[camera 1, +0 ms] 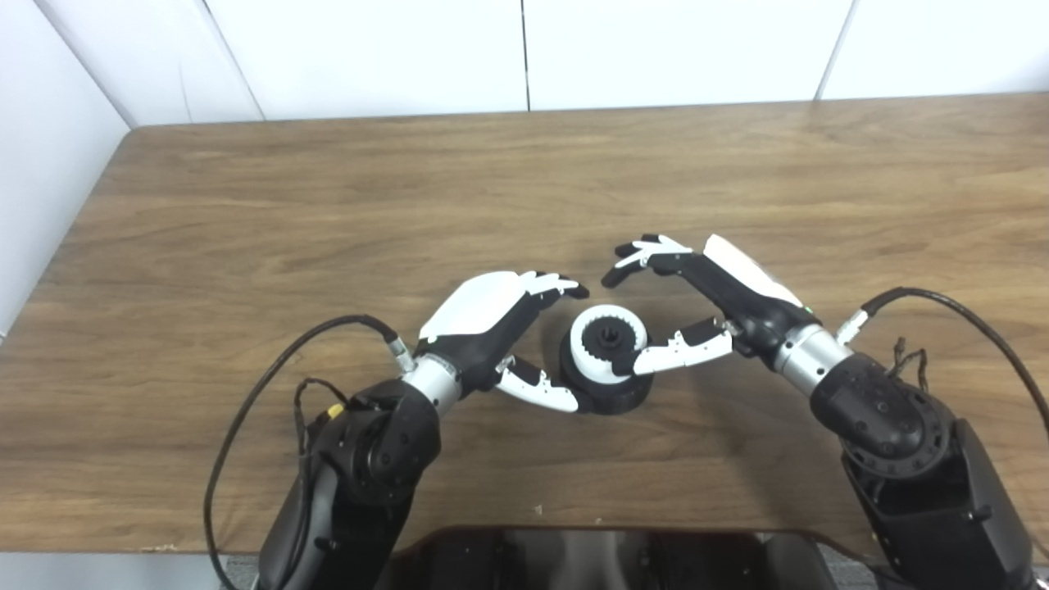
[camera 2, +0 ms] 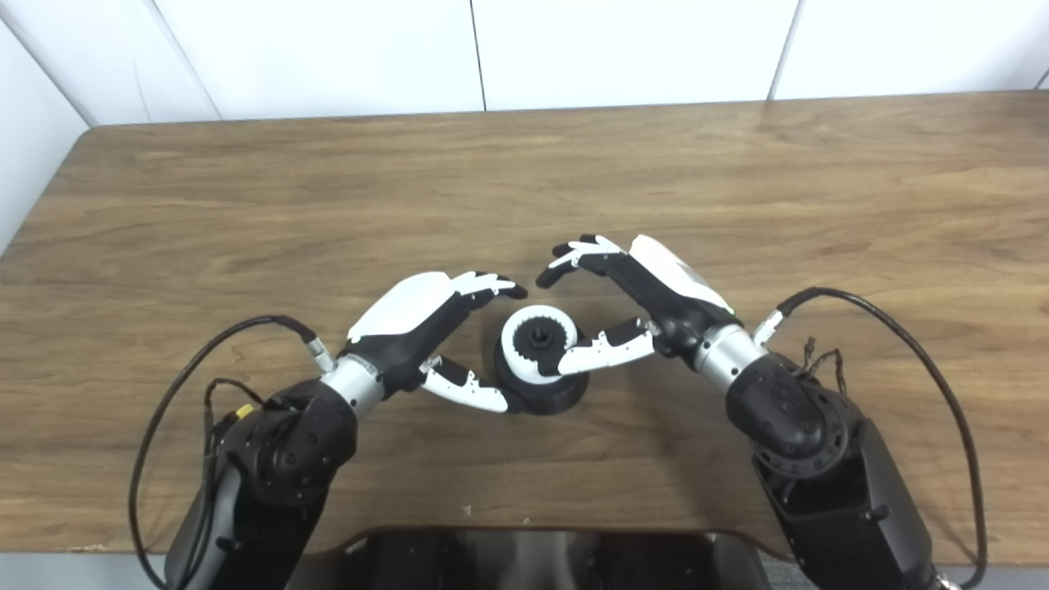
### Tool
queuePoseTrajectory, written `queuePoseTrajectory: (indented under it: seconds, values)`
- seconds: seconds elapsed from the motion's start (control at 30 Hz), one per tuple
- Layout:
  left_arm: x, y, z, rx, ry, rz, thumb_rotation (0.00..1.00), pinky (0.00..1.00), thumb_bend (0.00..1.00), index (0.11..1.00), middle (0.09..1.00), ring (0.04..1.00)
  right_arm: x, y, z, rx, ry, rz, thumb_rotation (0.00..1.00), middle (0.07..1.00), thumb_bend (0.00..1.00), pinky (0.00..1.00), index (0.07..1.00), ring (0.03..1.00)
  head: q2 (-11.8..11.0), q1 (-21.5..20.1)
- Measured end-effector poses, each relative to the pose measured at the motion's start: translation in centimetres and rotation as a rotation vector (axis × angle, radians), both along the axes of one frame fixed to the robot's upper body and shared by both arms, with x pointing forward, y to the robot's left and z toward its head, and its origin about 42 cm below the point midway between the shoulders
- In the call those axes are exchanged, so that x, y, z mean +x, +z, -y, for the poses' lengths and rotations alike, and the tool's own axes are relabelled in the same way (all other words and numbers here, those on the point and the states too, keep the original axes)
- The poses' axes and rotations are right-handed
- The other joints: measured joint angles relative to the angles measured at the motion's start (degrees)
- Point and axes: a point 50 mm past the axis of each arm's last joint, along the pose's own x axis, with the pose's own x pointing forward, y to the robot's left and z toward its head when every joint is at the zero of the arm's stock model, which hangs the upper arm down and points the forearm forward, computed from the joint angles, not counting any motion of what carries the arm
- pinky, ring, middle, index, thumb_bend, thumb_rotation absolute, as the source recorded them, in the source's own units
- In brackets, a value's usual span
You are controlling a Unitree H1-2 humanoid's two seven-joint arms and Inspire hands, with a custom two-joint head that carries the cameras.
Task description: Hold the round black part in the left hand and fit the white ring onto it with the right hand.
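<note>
You are looking down on a brown wooden table (camera 1: pixel 328 205) that fills most of the view, with white wall panels (camera 1: pixel 524 49) behind its far edge. A dark glossy surface (camera 1: pixel 606 557), seemingly part of the robot's body, sits at the bottom edge between the two arms.

Your left arm comes in at the lower left, with a black cable (camera 1: pixel 262 393) looping off its wrist. Your right arm comes in at the lower right, with its own cable (camera 1: pixel 975 324) arching above the table.

Your left hand (camera 1: pixel 500 328) sits just left of the black part (camera 1: pixel 606 385). Its fingers (camera 1: pixel 557 285) curve over the far side without meeting anything, and its thumb (camera 1: pixel 541 389) reaches in low and touches the part's near-left side. It looks spread and loosely cupped around the part rather than clamped on it.

Your right hand (camera 1: pixel 697 303) sits just right of the part. Its fingers (camera 1: pixel 647 254) arch above and beyond it, clear of it, while the thumb (camera 1: pixel 680 348) lies across the right edge of the ring (camera 1: pixel 608 342). This hand too is spread, gripping nothing.

The black part stands on the table well back from the front edge, between the two hands. The white ring sits on top of it, tilted towards you, with a dark hub showing through its centre. You cannot tell whether the ring is fully seated.
</note>
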Motion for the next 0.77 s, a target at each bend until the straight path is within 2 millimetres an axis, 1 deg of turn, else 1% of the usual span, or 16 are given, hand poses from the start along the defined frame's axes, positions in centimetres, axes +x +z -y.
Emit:
queuePoseTrajectory:
  seconds: [0.27,0.57,0.63,0.77]
  values:
    - [0.1,0.0,-0.8,-0.001,0.005,-0.003,0.35,0.82,0.96,0.883,0.944,0.969,0.3,0.2,0.3,0.004,-0.015,0.006,0.35,0.905,0.88,0.90,0.722,0.982,-0.3,0.0]
    - [0.3,0.2,-1.6,0.001,0.021,0.000,0.32,0.82,0.96,0.880,0.944,0.961,0.5,0.4,0.7,0.002,-0.042,0.021,0.38,0.904,0.88,0.90,0.732,0.974,-0.4,-0.1]
    - [0.4,0.3,-1.9,-0.003,0.035,-0.001,0.33,0.82,0.94,0.883,0.945,0.959,0.5,0.4,0.8,0.002,-0.052,0.024,0.40,0.899,0.84,0.88,0.737,0.963,-0.3,0.0]
    - [0.5,0.4,-2.3,-0.007,0.059,-0.001,0.41,0.82,0.97,0.882,0.942,0.953,0.6,0.6,1.2,0.012,-0.077,0.038,0.45,0.904,0.78,0.89,0.757,0.965,-0.3,0.0]
